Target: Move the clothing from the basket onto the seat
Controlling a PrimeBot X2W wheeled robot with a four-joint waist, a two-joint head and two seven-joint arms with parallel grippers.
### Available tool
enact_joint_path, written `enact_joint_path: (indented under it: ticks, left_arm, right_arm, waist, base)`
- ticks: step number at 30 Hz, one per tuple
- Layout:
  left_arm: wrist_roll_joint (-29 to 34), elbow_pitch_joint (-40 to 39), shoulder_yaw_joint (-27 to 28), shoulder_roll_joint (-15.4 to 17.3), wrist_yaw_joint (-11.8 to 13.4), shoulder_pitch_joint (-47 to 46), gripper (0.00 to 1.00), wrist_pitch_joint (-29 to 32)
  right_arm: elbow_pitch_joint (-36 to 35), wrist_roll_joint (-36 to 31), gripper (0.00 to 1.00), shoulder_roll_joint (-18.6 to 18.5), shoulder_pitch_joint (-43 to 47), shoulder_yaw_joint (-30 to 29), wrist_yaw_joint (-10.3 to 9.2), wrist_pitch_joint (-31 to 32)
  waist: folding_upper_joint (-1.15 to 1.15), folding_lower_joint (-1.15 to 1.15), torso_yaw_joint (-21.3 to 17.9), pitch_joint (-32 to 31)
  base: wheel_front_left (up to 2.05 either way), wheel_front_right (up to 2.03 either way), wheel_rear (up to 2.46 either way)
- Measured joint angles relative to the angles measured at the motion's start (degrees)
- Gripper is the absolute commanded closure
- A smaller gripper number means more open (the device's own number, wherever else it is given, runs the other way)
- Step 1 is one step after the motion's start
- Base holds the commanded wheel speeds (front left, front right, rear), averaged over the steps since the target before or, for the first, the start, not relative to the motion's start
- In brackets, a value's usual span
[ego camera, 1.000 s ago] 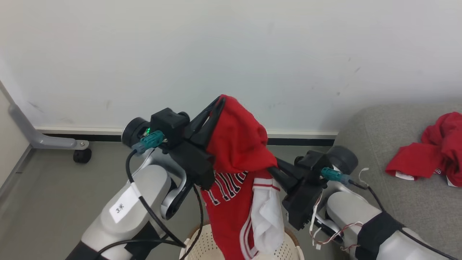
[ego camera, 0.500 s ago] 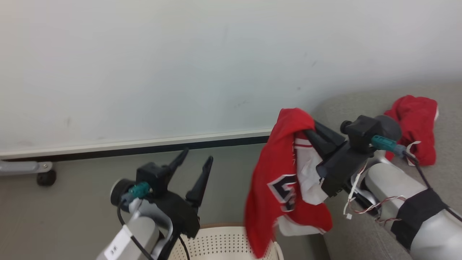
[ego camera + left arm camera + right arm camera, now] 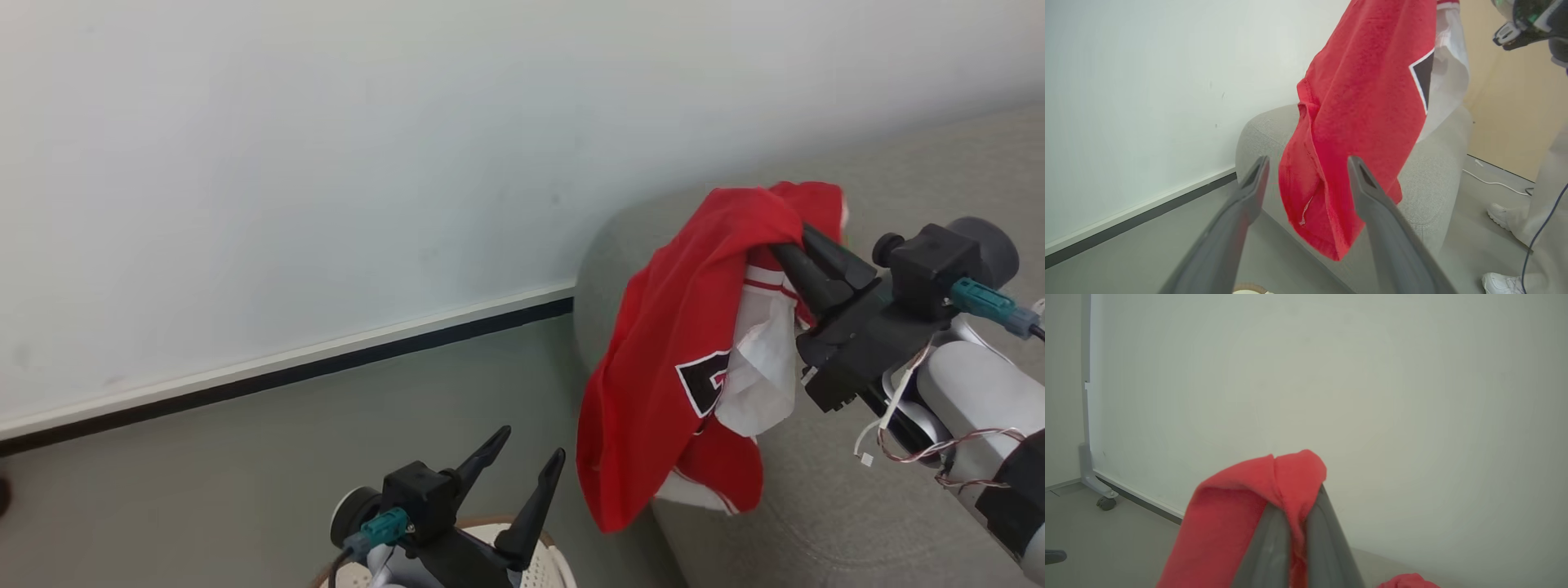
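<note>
A red garment (image 3: 678,327) with white panels and a dark, white-edged number hangs from my right gripper (image 3: 790,239), which is shut on its top fold. It dangles in front of the rounded end of the grey seat (image 3: 816,506). In the right wrist view the red cloth (image 3: 1229,522) is pinched between the two fingers (image 3: 1274,547). My left gripper (image 3: 532,441) stands open and empty, low down over the basket (image 3: 549,565). In the left wrist view the garment (image 3: 1363,102) hangs beyond the spread fingers (image 3: 1251,183), apart from them. Another bit of red clothing (image 3: 1408,583) lies on the seat.
A white wall with a dark baseboard (image 3: 286,371) runs behind, above grey floor (image 3: 245,474). A person's white shoes (image 3: 1498,212) and pale trouser leg stand by the seat's far side. A grey frame leg with a caster (image 3: 1106,502) sits at the wall.
The camera has swung right. My left gripper let go of the garment, opened and dropped low by the basket. The right gripper has carried the garment across to the seat's end.
</note>
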Motion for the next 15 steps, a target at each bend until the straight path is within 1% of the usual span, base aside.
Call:
enact_joint_path:
  ticks: [4, 8, 13, 15]
  left_arm:
    - [1.14, -1.69, 0.0, -0.43, 0.56, 1.29, 0.0, 0.0]
    - [1.57, -3.43, 0.43, -0.49, 1.42, 2.7, 0.0, 0.0]
    - [2.72, -4.72, 0.36, -0.54, 1.99, 2.85, 0.0, -0.01]
    - [3.22, -5.46, 0.11, -0.54, 2.0, 2.84, 0.0, -0.01]
  right_arm:
    - [-3.15, 0.0, 1.0, -1.18, 1.07, -0.14, -0.99, 1.01]
    - [-5.12, 0.23, 1.0, -1.64, 1.47, -0.27, -1.23, 1.91]
    - [-5.63, 1.55, 1.0, -2.96, 2.6, -0.76, -1.51, 2.6]
    - [-5.84, 1.96, 1.0, -3.57, 3.2, -1.21, -1.94, 3.01]
  waist:
    - [0.0, 0.0, -3.16, 0.09]
    - [0.0, 0.0, -6.3, 0.38]
    - [0.0, 0.0, -9.67, 1.25]
    - [0.0, 0.0, -10.43, 2.0]
  base:
    - [0.0, 0.0, 0.0]
    - [0.0, 0.0, 0.0]
    - [0.0, 0.0, 0.0]
    - [0.0, 0.0, 0.0]
